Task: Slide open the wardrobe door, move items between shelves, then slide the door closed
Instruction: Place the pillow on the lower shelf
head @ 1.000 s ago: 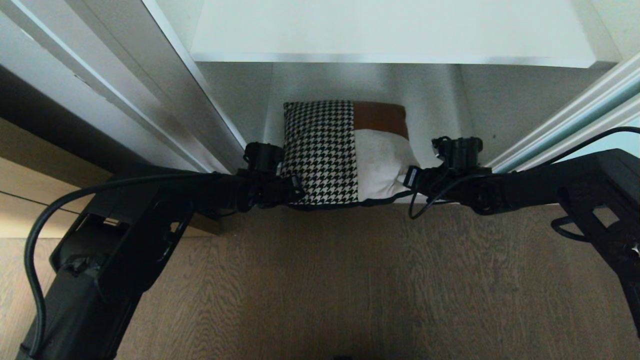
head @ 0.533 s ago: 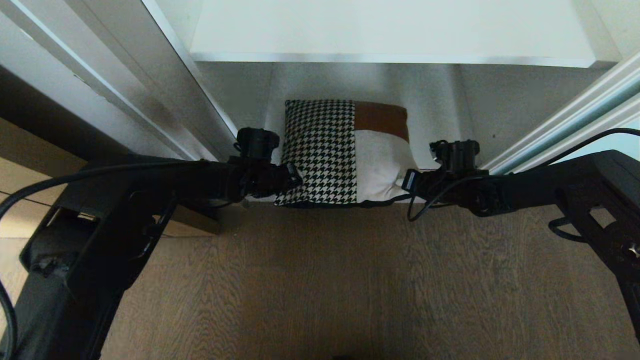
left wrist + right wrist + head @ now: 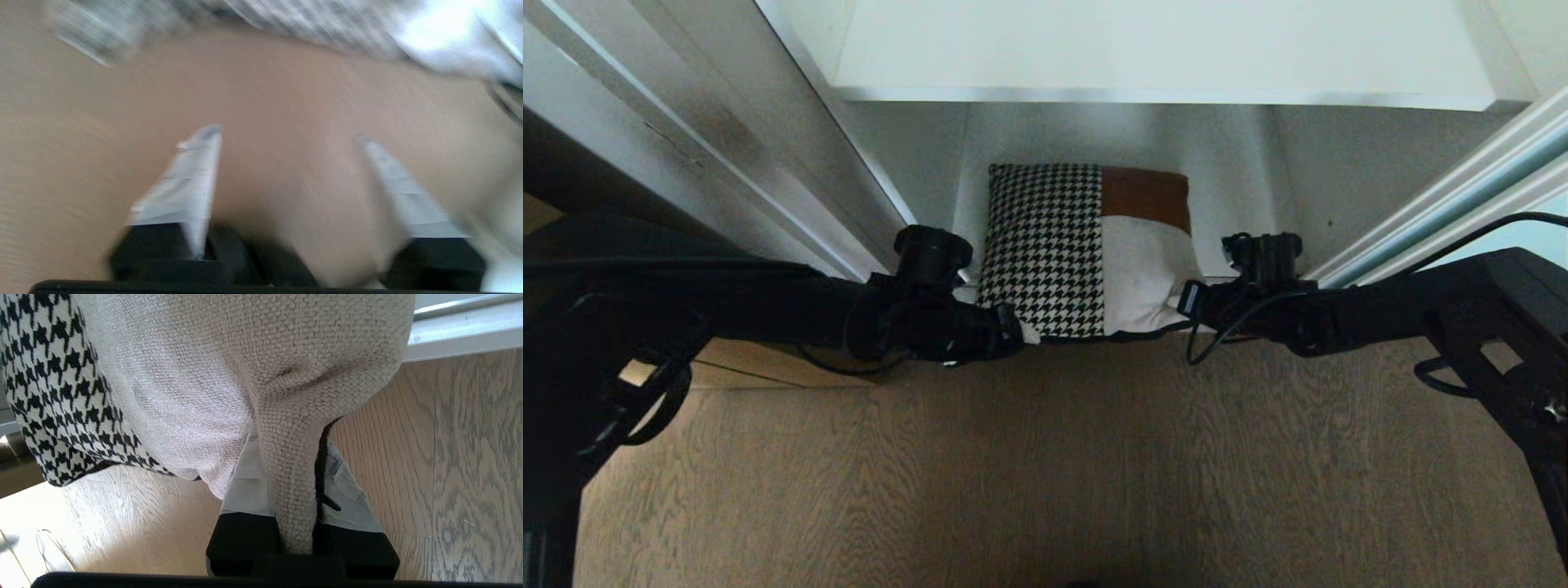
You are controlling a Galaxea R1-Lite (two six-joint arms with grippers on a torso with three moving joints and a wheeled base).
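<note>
My right hand [image 3: 300, 522] is clamped tight on the near right corner of the cushion [image 3: 1086, 249]; in the right wrist view the cream fabric is pinched into a fold between the two taped fingers [image 3: 247, 490], with the black edging running down one side of the fold. My left hand [image 3: 286, 136] is spread wide and grips nothing: the left wrist view shows only bare floor between its taped fingers [image 3: 190, 179], with the houndstooth edge of the cushion lying beyond the fingertips. In the head view that hand sits at the near left corner of the cushion, just beside it; I cannot tell whether it touches the fabric. The cushion lies face up on the bottom shelf [image 3: 1241, 204] of the wardrobe, houndstooth patch on the left, rust-brown patch at the far right, cream patch at the near right, and its near edge reaches the shelf's front lip. Bare shelf surface is open on both sides of the cushion and behind it. An upper shelf [image 3: 1160, 49] spans the opening directly above and limits the headroom over the cushion. To the left, a silver-white frame [image 3: 792, 155] runs diagonally close to my left arm. To the right, the sliding wardrobe door [image 3: 1462, 196] edge runs just behind my right wrist. The wood-grain floor [image 3: 1054, 474] in front of the wardrobe is open under both arms.
</note>
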